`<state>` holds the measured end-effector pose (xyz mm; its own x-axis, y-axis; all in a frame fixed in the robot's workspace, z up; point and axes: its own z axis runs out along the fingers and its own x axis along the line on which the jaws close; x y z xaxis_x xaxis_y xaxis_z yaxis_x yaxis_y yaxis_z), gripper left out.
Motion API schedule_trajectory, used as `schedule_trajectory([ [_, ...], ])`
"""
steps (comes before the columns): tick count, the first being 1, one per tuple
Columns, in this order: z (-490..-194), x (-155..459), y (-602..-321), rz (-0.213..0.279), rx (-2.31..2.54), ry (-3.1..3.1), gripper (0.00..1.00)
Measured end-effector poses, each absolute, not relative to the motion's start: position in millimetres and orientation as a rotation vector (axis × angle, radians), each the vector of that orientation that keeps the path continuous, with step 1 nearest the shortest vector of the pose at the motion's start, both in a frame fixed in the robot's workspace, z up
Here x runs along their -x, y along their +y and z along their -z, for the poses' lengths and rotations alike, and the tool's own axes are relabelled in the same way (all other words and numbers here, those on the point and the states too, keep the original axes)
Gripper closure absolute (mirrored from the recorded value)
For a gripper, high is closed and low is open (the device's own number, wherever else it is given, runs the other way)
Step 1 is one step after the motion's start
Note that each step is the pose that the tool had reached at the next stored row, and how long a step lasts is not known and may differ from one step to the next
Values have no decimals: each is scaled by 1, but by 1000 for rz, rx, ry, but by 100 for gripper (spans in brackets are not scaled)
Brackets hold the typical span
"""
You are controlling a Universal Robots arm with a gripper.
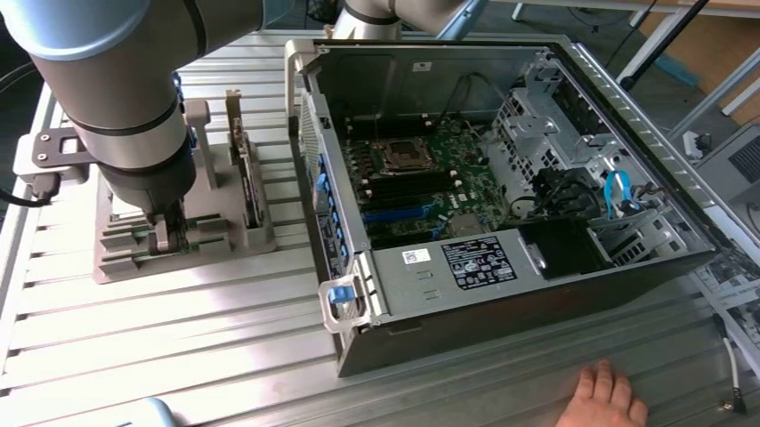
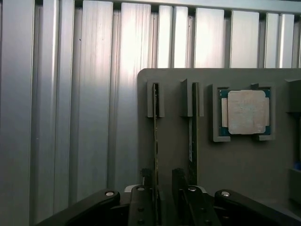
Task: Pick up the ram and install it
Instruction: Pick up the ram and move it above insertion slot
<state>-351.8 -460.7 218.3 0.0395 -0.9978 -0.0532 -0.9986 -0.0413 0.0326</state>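
Note:
Two rams stand on edge in slots of a grey holder (image 2: 244,169). My gripper (image 2: 162,183) is low over the holder, open, with its two fingers (image 2: 146,188) on either side of one ram (image 2: 155,132). There is a gap to the stick on one side. The second ram (image 2: 193,127) stands beside it, just outside the fingers. In the exterior view the gripper (image 1: 166,236) reaches down into the holder (image 1: 119,262) at the exterior view's left, apart from the open computer case (image 1: 499,294). The motherboard (image 1: 433,173) lies inside the case.
A square silver processor (image 2: 245,112) sits in its own pocket of the holder. A dark expansion card (image 1: 244,187) stands upright in the holder next to the arm. A person's hand (image 1: 608,398) rests on the slatted metal table (image 1: 178,338) in front of the case.

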Motion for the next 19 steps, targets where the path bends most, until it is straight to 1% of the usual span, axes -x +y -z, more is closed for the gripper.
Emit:
schedule_trajectory([
  [19,-209,352,-463,-100,2253,2164,69],
])
